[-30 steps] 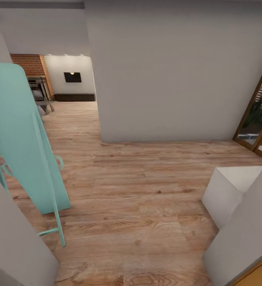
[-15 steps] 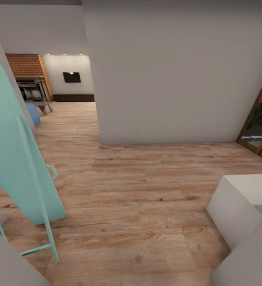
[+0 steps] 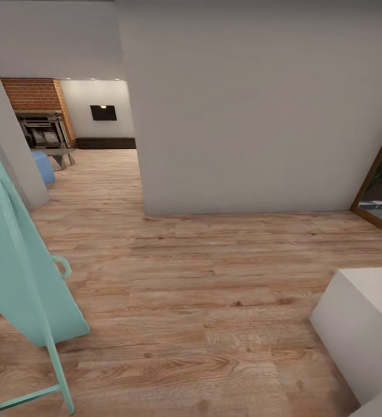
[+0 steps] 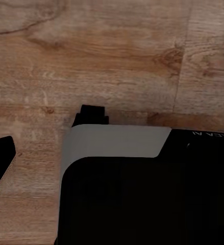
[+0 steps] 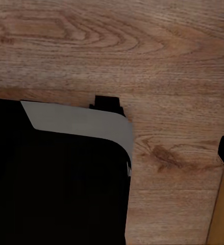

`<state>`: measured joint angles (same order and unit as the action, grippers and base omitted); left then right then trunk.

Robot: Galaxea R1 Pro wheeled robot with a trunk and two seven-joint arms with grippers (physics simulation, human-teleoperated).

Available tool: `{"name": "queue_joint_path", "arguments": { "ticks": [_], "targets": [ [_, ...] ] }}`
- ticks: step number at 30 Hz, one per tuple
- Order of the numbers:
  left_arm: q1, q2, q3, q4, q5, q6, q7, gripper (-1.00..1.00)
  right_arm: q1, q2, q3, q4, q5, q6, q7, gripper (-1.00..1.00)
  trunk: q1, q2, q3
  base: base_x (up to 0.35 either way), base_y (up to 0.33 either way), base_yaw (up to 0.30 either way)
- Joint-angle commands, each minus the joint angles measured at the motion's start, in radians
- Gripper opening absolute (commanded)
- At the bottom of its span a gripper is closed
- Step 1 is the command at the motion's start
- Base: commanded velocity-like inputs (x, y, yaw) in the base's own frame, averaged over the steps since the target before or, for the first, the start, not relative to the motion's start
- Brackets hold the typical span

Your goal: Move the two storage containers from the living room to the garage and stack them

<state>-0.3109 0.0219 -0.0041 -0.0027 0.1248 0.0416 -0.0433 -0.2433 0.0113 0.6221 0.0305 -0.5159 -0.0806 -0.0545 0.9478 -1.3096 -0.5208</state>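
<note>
As I roll forward, the fireplace (image 3: pixel 42 128) opens up past the wall (image 3: pixel 243 116).
No containers yet; I cannot tell either tool's state over the wood floor (image 3: pixel 202 289).

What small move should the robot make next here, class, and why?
Probably roll forward and left through the opening toward the brick fireplace: no container is in sight, and wood-plank floor lies open between the teal ironing board and white wall.
</note>
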Motion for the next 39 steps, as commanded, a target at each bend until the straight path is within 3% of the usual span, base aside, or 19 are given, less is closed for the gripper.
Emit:
{"name": "queue_joint_path", "arguments": {
  "ticks": [1,39],
  "targets": [
    [-0.001,0.000,-0.001,0.000,0.010,0.004,-0.004,1.00,-0.001,0.001,0.008,0.003,-0.009,-0.005,-0.001,1.00,0.001,0.000,-0.001,0.320,0.000,0.000],
    [-0.001,0.000,-0.002,0.000,0.011,0.004,-0.004,1.00,-0.001,0.001,0.008,0.003,-0.010,-0.005,-0.001,1.00,0.001,0.000,-0.001,0.320,0.000,0.000]
  ]
}}
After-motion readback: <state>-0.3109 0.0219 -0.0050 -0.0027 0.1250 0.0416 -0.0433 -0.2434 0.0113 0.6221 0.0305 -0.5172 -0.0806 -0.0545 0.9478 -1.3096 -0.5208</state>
